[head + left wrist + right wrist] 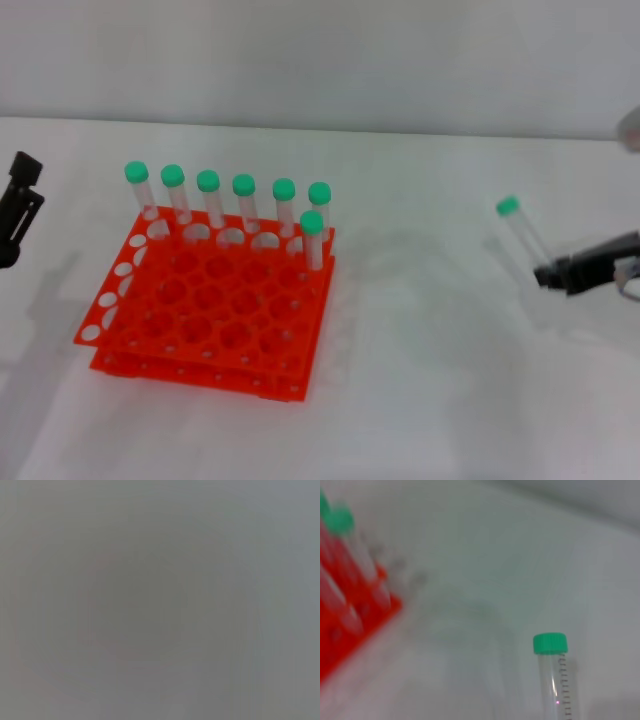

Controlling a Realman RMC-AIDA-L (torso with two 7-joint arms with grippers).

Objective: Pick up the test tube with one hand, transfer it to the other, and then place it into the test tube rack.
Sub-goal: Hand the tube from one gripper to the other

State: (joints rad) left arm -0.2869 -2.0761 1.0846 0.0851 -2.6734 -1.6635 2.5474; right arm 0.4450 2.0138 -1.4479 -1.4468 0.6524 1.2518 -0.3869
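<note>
My right gripper [550, 274] reaches in from the right edge of the head view and is shut on the lower end of a clear test tube [523, 236]. The tube tilts with its green cap up and toward the rack, above the white table. The right wrist view shows this tube [555, 680] close up, with its green cap and printed scale. The orange-red test tube rack [215, 315] stands at centre left, well apart from the held tube. It also shows in the right wrist view [350, 625]. My left gripper [18, 205] hangs at the far left edge, left of the rack.
Several green-capped tubes [245, 205] stand upright in the rack's back row, and one [313, 240] in the second row at the right. White tabletop [430, 350] lies between the rack and the right gripper. The left wrist view shows only plain grey.
</note>
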